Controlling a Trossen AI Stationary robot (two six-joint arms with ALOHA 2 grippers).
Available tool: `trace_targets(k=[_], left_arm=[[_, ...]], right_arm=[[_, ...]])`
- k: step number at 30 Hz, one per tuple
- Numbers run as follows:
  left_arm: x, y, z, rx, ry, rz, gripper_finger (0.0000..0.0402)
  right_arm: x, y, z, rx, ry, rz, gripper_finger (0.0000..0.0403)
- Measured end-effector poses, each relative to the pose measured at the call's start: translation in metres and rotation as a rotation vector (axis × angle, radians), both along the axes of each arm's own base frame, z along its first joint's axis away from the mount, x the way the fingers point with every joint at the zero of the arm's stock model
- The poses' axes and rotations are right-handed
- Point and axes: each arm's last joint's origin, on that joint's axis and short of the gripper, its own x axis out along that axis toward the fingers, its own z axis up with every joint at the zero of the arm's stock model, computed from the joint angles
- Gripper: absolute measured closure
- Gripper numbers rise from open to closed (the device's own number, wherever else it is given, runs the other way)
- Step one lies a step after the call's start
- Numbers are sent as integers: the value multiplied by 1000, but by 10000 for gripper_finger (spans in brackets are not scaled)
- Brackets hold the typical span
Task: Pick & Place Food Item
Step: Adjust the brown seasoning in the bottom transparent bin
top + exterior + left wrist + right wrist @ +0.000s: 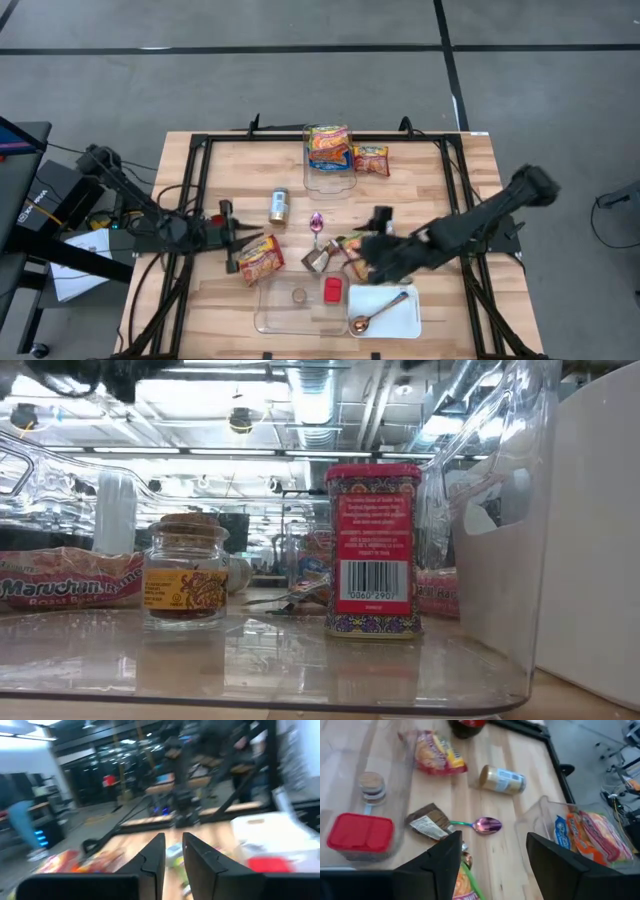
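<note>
A ramen packet (262,258) lies flat on the table just right of my left gripper (235,240), whose fingers (152,857) stand a narrow gap apart with nothing between them. My right gripper (492,855) hangs open above the table's middle, over a brown wrapper (427,822) and an orange-and-green packet (464,887) that lies by one finger. A purple spoon (485,825) and a can (279,205) on its side lie beyond. The near clear bin (270,320) holds a cork-topped jar (185,575) and a red tin (372,550).
A second clear bin (312,180) at the far edge holds ramen packets (330,145), and another packet (372,160) lies beside it. A white tray (400,320) with a copper spoon (365,320) sits at the near right. A black frame (195,200) rims the table.
</note>
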Motion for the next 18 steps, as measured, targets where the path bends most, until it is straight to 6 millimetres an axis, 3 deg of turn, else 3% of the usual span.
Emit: trace_targets(k=[5,8,13,18], left_arm=[[4,-15,22,-12,-19,-68,380],[14,-12,29,-5,28,83,398],[35,6,28,-34,71,271,392],[54,18,26,-42,118,97,395]], right_arm=[[-37,-32,-17,48,-159,-13,211],[-53,-44,-26,68,-232,-17,227],[-70,-53,-35,69,-239,-13,246],[-79,-56,-45,89,-229,-31,256]])
